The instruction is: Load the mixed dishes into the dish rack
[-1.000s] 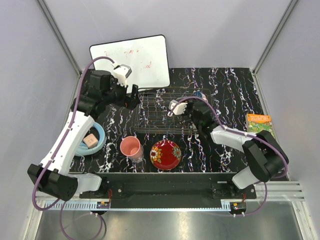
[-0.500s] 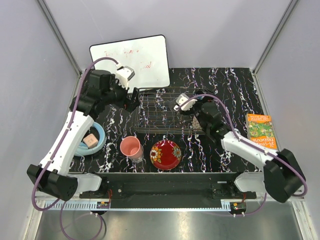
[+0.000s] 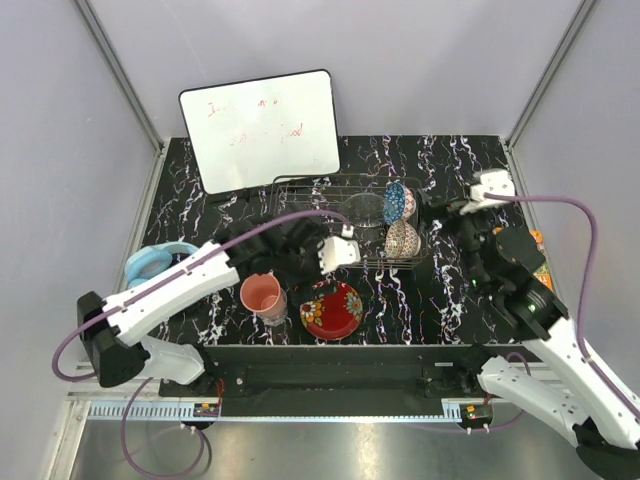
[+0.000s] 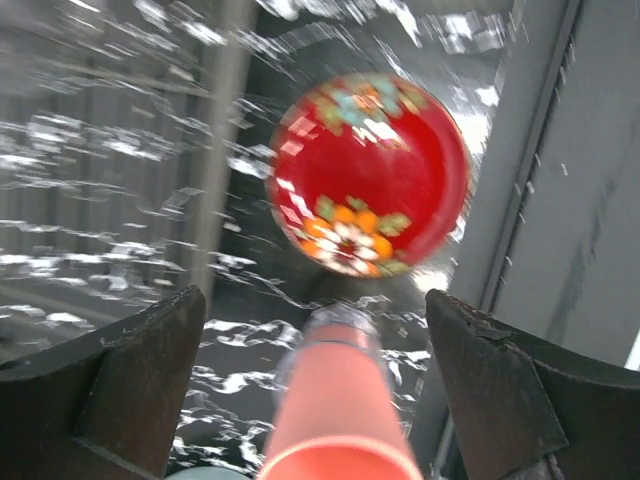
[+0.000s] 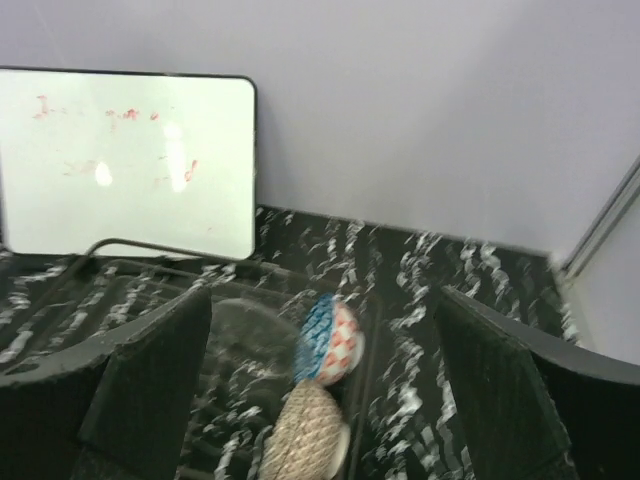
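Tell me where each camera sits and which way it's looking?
Top camera: high above and behind the arms, looking down at the table; left arm and right arm both show.
Left wrist camera: on the left arm, looking down at the red plate and pink cup; its dark fingers frame the sides.
Right wrist camera: on the right arm, facing the back wall, whiteboard and dish rack; its fingers show low.
Shared: top and left wrist both see plate and cup.

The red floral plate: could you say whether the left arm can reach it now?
Probably yes: the open left hand hovers near the plate, which lies uncovered; the pink cup stands close beside.
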`<state>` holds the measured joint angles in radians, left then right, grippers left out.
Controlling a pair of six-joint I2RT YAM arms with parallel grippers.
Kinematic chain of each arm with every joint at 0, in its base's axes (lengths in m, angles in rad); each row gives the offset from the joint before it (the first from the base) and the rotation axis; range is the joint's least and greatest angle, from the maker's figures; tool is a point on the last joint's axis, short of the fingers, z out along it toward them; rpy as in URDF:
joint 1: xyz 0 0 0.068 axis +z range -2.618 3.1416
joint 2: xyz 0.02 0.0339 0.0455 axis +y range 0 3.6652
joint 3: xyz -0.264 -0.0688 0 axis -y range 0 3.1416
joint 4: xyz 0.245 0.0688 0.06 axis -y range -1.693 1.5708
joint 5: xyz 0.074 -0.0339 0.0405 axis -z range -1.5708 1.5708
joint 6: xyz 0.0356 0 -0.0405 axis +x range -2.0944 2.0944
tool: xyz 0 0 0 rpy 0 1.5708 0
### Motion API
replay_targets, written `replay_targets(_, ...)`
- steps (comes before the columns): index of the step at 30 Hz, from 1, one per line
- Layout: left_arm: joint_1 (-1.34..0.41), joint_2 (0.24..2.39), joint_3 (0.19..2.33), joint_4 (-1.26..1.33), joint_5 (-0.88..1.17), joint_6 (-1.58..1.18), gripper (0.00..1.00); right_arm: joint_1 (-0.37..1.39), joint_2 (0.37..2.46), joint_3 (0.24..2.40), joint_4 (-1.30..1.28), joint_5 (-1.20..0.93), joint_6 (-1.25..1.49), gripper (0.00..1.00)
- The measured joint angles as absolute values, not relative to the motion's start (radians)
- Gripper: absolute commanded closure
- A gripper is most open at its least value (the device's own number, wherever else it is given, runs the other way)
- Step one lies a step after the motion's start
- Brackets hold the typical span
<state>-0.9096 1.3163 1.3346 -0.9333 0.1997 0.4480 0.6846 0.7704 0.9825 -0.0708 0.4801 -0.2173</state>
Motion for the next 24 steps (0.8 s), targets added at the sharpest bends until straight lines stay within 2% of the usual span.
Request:
replay_targets(6,-1.055,1.402,1.208,-0.888,0.113,0.43,0.07,0.685,0.569,0.848,-0.277,0.531,0.091,0.0)
replay_targets(13,-1.24,1.515,1.119,-0.821,-0.033,0.398,0.07,0.685,0.494,0.771,-0.374,0.569,0.187,0.0)
replay_targets(21,-1.111,1.549,1.163,-0.756,0.012,0.332,0.11,0.685,0.529,0.765,-0.388,0.556,0.22,0.02)
replay_targets(24,-1.138,1.549,1.153,-0.721,-0.001,0.329,0.11,0.685,0.529,0.757,-0.391,0.547,0.232,0.01)
